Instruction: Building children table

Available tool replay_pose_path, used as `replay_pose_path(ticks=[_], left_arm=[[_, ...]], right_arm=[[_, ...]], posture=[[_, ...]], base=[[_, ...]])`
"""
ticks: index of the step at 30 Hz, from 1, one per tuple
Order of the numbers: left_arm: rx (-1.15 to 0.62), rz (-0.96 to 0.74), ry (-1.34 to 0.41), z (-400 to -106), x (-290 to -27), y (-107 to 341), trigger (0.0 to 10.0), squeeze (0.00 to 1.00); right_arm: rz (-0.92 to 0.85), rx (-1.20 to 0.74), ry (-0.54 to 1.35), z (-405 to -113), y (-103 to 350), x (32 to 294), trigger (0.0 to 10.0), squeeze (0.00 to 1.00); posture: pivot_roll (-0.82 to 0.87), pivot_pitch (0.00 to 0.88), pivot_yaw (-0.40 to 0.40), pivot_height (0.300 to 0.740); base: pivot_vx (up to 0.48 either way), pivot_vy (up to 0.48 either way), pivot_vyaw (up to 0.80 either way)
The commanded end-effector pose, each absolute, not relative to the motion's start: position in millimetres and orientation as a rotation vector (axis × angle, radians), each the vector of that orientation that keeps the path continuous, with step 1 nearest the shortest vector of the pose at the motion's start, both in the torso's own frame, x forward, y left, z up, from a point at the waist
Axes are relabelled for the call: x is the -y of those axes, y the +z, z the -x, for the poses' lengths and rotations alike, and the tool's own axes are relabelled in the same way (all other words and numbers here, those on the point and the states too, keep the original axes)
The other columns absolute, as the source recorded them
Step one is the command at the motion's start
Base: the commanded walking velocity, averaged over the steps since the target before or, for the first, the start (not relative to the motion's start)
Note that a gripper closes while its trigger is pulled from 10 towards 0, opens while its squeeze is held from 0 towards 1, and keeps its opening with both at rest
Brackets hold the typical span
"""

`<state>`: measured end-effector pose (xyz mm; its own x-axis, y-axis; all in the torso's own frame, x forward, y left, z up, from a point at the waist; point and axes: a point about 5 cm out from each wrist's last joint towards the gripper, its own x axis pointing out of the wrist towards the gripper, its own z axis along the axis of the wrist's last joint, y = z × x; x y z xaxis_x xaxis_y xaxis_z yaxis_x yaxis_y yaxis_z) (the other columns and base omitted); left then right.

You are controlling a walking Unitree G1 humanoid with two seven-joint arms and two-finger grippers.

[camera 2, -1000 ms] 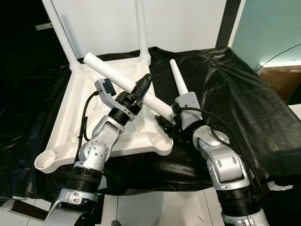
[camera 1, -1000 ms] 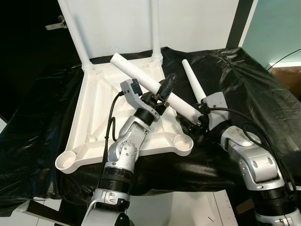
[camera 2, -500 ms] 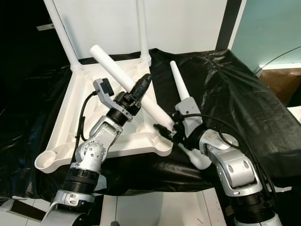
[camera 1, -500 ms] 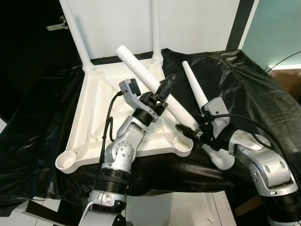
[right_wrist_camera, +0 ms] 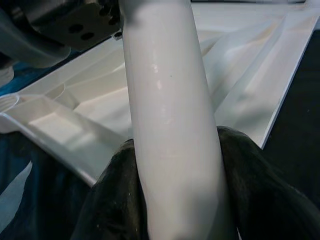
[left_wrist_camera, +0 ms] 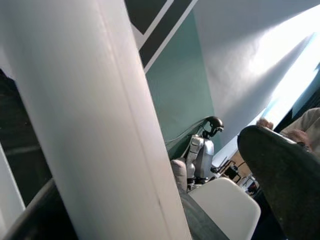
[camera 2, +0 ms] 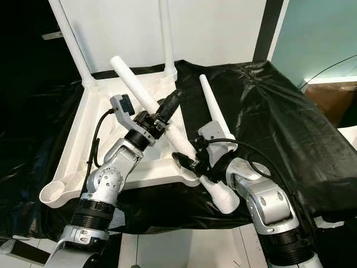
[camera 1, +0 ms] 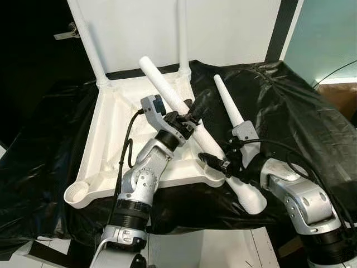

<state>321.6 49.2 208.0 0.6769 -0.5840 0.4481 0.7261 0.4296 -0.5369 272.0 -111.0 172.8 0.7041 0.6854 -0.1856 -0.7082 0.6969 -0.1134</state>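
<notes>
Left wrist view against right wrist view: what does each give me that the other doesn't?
Left wrist view's own: a teal wall, a second humanoid robot standing in the background, and a white chair near it. Right wrist view's own: the ribbed underside of the white tabletop, and the fingers of the right hand pressed on either side of the table leg. Shared: that white leg, close up, with the left hand open around it.

Head stereo pair looks forward-down, medium range. Both eyes share upturned tabletop [camera 1: 139, 134], both arms. Left wrist camera close behind left gripper [camera 1: 189, 114], facing up along table leg [left_wrist_camera: 95, 125]. Right wrist camera hugs same leg.
</notes>
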Motion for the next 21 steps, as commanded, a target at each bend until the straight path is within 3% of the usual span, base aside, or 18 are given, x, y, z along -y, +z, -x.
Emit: replay_pose_path(ticks=[1, 2, 3, 11, 15, 21], left_arm=[[0.305, 0.756, -0.978, -317, -45, 220, 10.0, 0.31], [0.305, 0.756, -0.978, -317, -45, 220, 10.0, 0.31], [0.310, 0.773, -0.962, -319, -47, 221, 10.0, 0.00], [0.350, 0.904, -0.991, -320, -57, 233, 10.0, 0.00], [0.381, 1.134, -1.271, -300, -69, 250, 10.0, 0.00], [0.426, 1.240, -1.438, -285, -82, 259, 10.0, 0.00]], right_arm=[[0.221, -0.181, 0.689, -278, 157, 112, 0.0, 0.00], [0.221, -0.181, 0.689, -278, 157, 112, 0.0, 0.00], [0.245, -0.153, 0.666, -279, 160, 111, 0.0, 0.00], [0.259, -0.041, 0.611, -276, 171, 90, 0.0, 0.00], [0.231, 0.002, 0.557, -277, 176, 83, 0.0, 0.00], [0.240, 0.010, 0.522, -280, 175, 88, 0.0, 0.00]], posture=[[-0.13, 0.013, 0.088, 0.740], [-0.13, 0.013, 0.088, 0.740], [-0.13, 0.013, 0.088, 0.740], [-0.13, 0.019, 0.087, 0.740], [-0.14, 0.019, 0.087, 0.740], [-0.14, 0.016, 0.086, 0.740]], base=[[0.000, 0.000, 0.00], [0.000, 0.000, 0.00], [0.000, 0.000, 0.00], [0.000, 0.000, 0.00], [0.000, 0.000, 0.00], [0.000, 0.000, 0.00]])
